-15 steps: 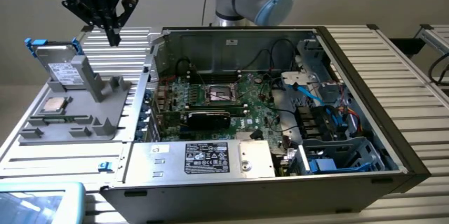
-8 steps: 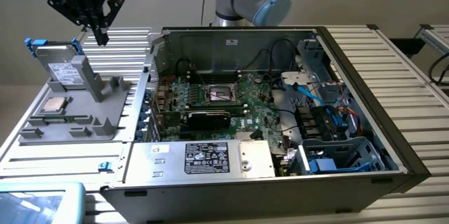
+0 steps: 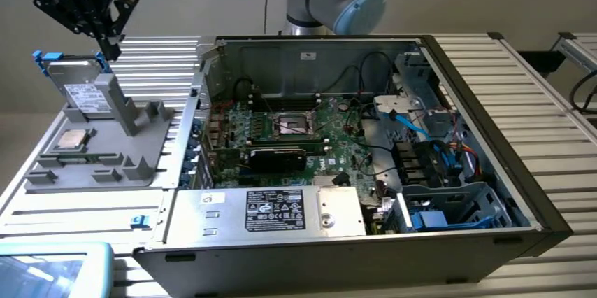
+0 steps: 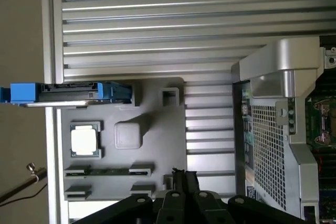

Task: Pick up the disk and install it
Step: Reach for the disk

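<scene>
While the gripper (image 3: 111,52) hangs close above the top edge of the disk (image 3: 84,88), its fingers are pressed together and hold nothing. Disk: standing on edge in a slot of the grey fixture (image 3: 94,172), white label showing, blue rails on its edges. Fixture sits on the slatted table (image 3: 522,88), at the exterior view's left of the open computer case (image 3: 326,263). Processor chip (image 3: 72,140) lies on the fixture just beside the disk.

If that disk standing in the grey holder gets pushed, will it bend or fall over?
Probably no bending: the disk looks like a flat metal slab. It stands on its edge in the holder, so a sideways push might tip it. Its smooth faces may be slippery.
</scene>
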You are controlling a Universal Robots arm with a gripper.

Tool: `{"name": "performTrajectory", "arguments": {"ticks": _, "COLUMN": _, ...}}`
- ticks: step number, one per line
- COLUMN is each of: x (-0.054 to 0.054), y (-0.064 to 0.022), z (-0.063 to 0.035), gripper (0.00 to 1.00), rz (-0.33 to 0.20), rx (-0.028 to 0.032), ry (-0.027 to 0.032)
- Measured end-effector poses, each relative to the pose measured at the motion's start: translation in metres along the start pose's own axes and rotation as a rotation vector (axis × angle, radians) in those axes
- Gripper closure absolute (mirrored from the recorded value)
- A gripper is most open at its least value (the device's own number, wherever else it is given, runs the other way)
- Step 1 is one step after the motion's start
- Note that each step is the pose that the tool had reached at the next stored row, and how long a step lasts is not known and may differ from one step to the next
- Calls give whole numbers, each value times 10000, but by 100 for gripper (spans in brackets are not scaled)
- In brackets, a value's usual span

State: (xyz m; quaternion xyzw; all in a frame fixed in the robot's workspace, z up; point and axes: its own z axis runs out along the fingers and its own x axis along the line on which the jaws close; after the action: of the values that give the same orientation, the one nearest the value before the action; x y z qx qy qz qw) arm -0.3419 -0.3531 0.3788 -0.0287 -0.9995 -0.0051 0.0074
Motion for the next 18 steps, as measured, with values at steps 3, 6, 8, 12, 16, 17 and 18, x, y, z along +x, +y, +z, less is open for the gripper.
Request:
{"name": "performTrajectory", "arguments": {"ticks": 3, "x": 136, "y": -7, "z": 2, "gripper": 89, "rz": 0, "rx": 0, "ry": 0}}
{"name": "performTrajectory", "arguments": {"ticks": 6, "x": 271, "y": -15, "z": 4, "gripper": 89, "rz": 0, "rx": 1, "ry": 1}}
{"name": "performTrajectory", "arguments": {"ticks": 8, "x": 366, "y": -20, "z": 5, "gripper": 89, "rz": 1, "rx": 0, "ry": 0}}
{"name": "performTrajectory", "arguments": {"ticks": 12, "x": 546, "y": -31, "z": 6, "gripper": 89, "rz": 0, "rx": -1, "ry": 0}}
{"name": "performTrajectory", "arguments": {"ticks": 16, "x": 702, "y": -12, "z": 3, "gripper": 89, "rz": 1, "rx": -2, "ry": 1}}
{"name": "performTrajectory", "arguments": {"ticks": 17, "x": 729, "y": 9, "z": 3, "gripper": 89, "rz": 0, "rx": -2, "ry": 1}}
{"name": "performTrajectory", "arguments": {"ticks": 18, "x": 747, "y": 35, "z": 2, "gripper": 89, "rz": 1, "rx": -2, "ry": 1}}
